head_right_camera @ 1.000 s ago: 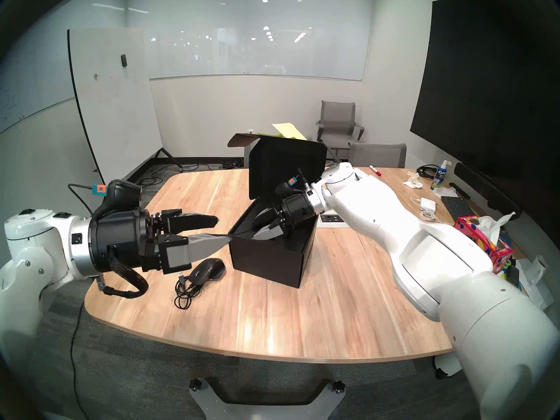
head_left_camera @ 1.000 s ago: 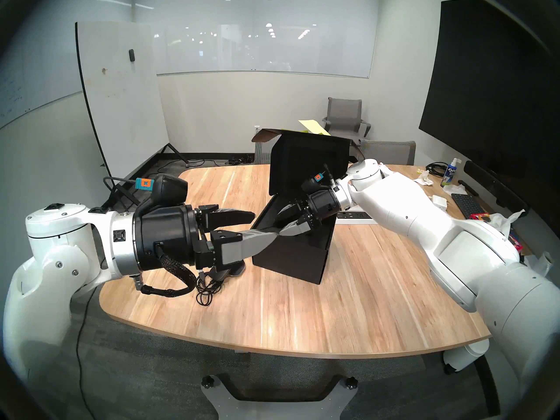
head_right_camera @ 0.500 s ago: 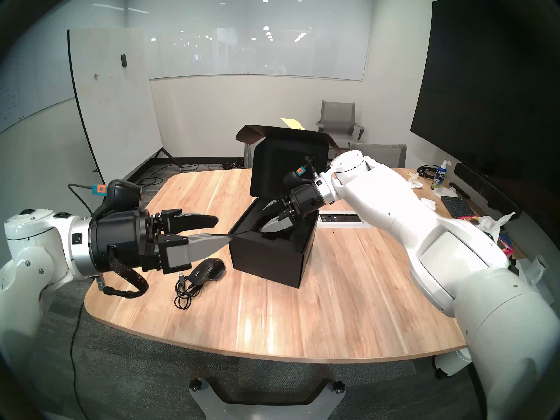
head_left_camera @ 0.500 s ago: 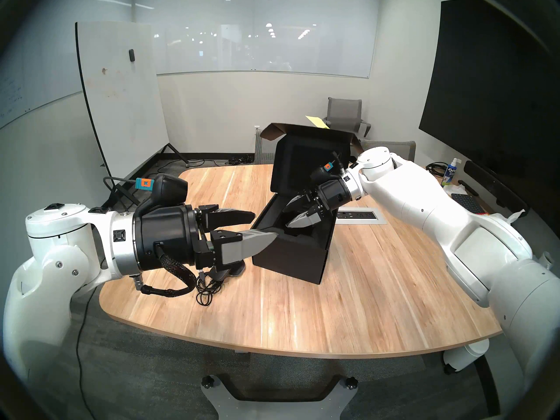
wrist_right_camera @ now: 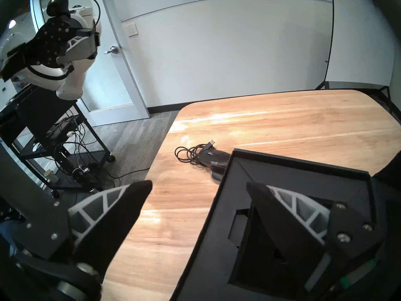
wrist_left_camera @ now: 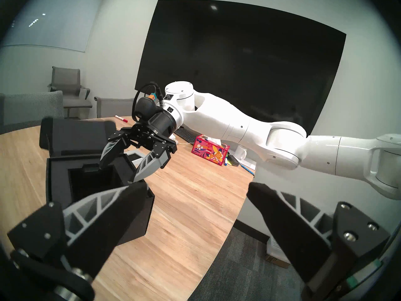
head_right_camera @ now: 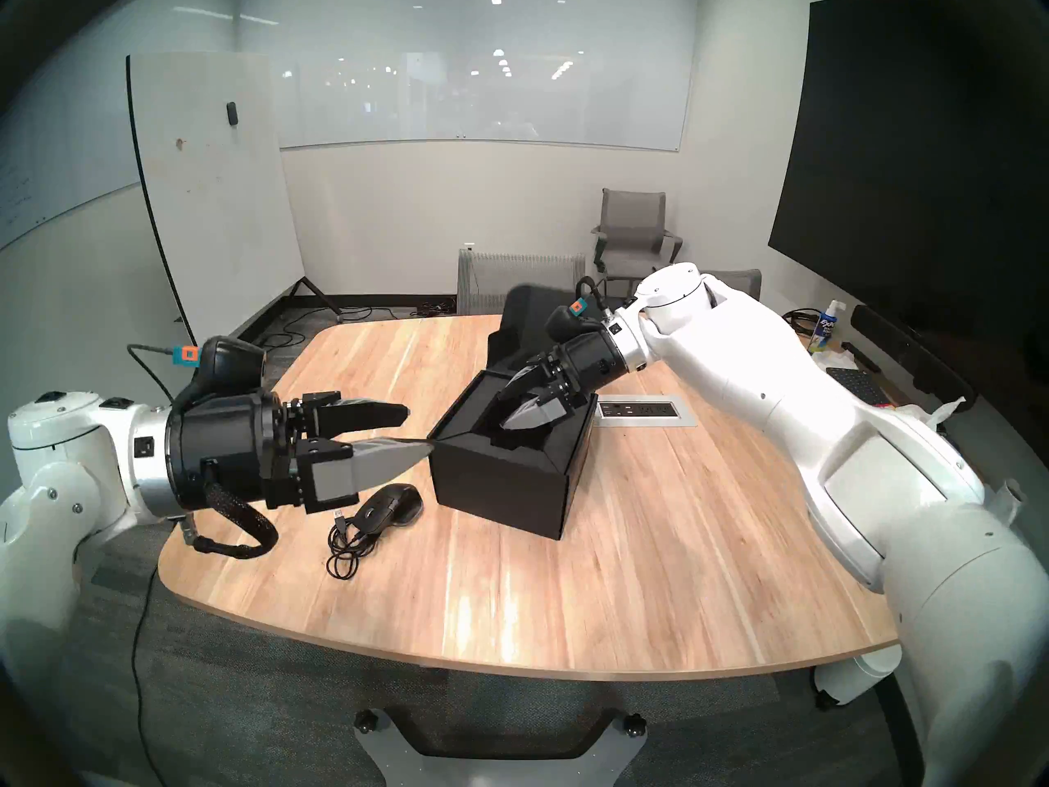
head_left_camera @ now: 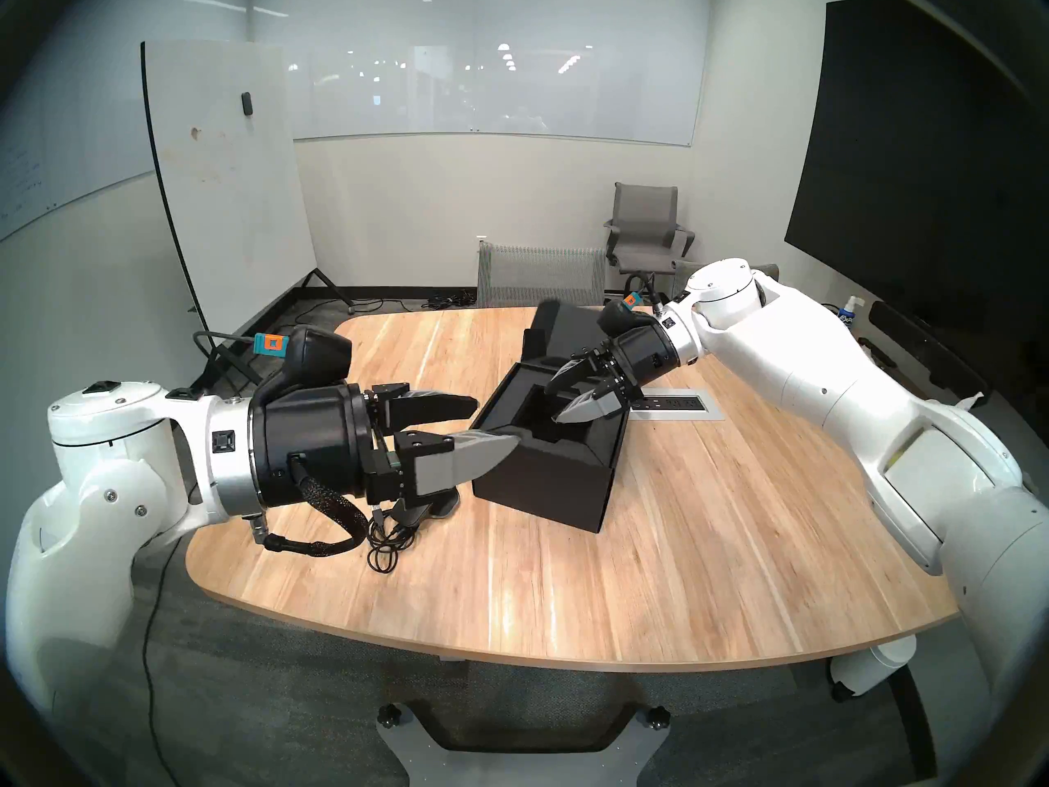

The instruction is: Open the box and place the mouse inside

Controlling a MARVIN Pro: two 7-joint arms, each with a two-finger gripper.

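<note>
The box [head_right_camera: 499, 479] stands open near the middle of the wooden surface [head_right_camera: 624, 570], its flap lid [head_left_camera: 567, 331] folded back toward the far edge and the black moulded insert [wrist_left_camera: 95, 181] exposed. The right end effector [head_right_camera: 525, 402] hangs over the open cavity with its fingers spread apart, gripping nothing. The mouse [head_right_camera: 391, 505] lies on the surface just beside the box, toward the left edge, its coiled cable [head_right_camera: 343, 547] next to it. The left end effector [head_left_camera: 482, 425] hovers above the mouse, fingers also apart and empty.
</note>
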